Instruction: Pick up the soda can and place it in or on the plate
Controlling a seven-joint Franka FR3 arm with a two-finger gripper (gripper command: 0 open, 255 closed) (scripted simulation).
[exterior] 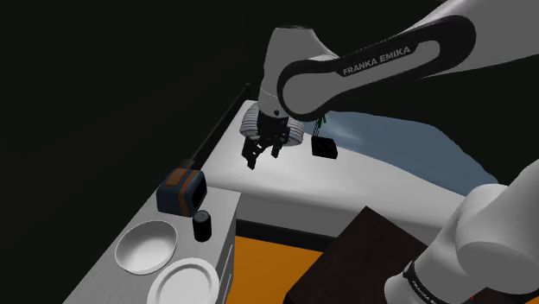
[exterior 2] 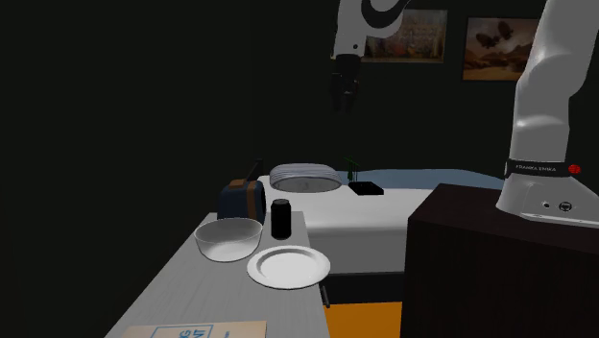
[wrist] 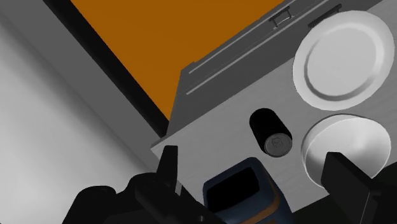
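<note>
End effector (exterior: 262, 155) aloft, soda can (exterior: 202, 226) well below

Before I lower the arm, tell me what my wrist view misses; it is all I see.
Observer: The gripper hangs high above the counter, well clear of the soda can.
Operator: Now say what sits past the plate.
Observer: Beyond the plate, away from the can, a printed sheet lies on the counter.
Operator: And beyond the counter's far end.
Observer: A small black box rests on a white surface there.
</note>
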